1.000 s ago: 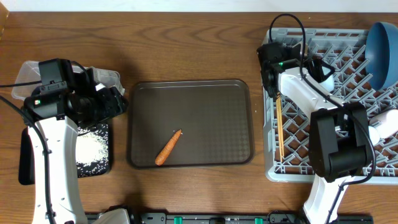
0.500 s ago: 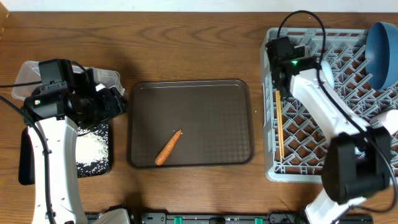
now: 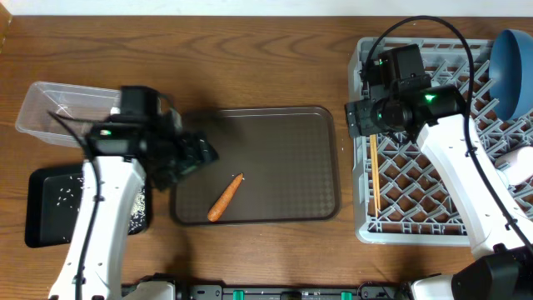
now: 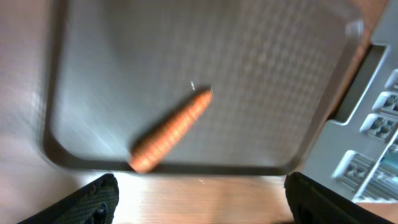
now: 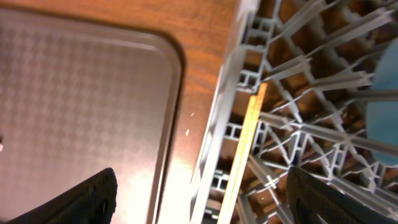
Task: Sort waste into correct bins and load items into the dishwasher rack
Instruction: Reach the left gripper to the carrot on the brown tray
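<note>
A small orange carrot [image 3: 225, 198] lies on the brown serving tray [image 3: 283, 142]; it also shows in the left wrist view [image 4: 171, 130]. My left gripper [image 3: 200, 155] is open and empty over the tray's left edge, just left of the carrot. My right gripper [image 3: 358, 117] is open and empty over the left edge of the grey dishwasher rack [image 3: 450, 225]. Wooden chopsticks [image 3: 375, 177] lie in the rack along its left side and show in the right wrist view [image 5: 247, 146]. A dark blue plate [image 3: 510, 62] stands at the rack's far right. A bit of white tissue is in view in the clear tub.
The clear tub [image 3: 58, 112] sits at the far left. The black tray [image 3: 46, 221] lies in front of it, with rice grains [image 3: 133, 207] in it. A white cup [image 3: 518, 164] rests in the rack's right side.
My left arm has swung right from over the bins to the serving tray's left edge, uncovering the tub and the black tray. My right arm has shifted over the rack's left part.
</note>
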